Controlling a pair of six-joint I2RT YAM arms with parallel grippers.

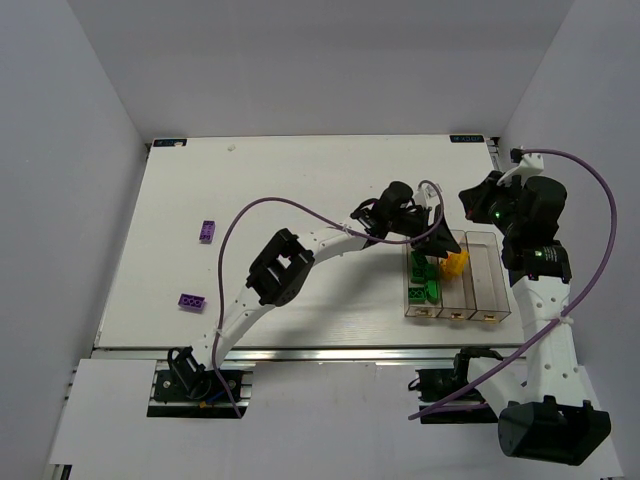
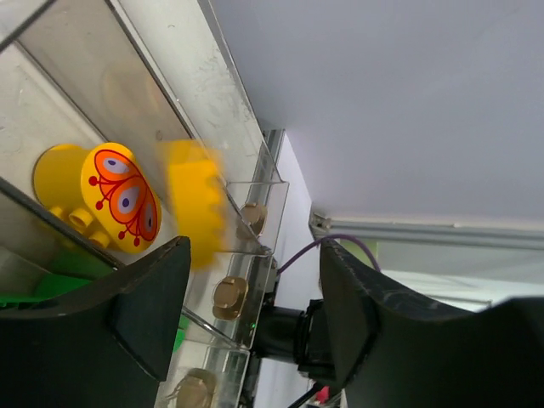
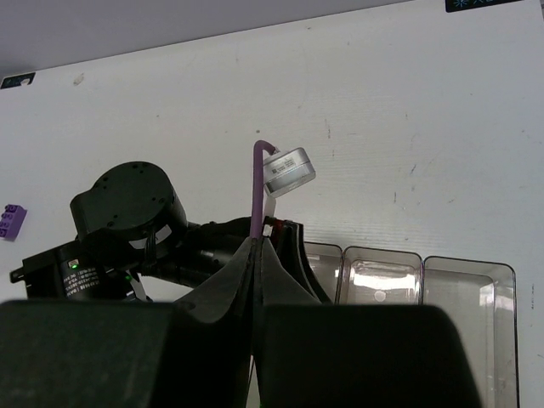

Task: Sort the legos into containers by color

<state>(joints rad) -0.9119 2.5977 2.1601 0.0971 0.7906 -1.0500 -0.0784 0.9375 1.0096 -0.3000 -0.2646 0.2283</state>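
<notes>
While my left gripper (image 2: 253, 319) hangs spread over containers (image 1: 487, 300), yellow brick (image 2: 195, 212) blurs free of fingers — rounded yellow brick (image 2: 119, 200) at its 9 o'clock; right gripper (image 3: 255, 259) pinched together.

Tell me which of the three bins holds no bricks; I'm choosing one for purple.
The rightmost bin: the left bin holds green bricks, the middle bin yellow bricks.

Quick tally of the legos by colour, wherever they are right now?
Purple legos: 2, both on the table.
Yellow legos: 2, at the middle container.
Green legos: at least 2, piled in the leftmost container; exact count hidden.
Total: at least 6.
</notes>
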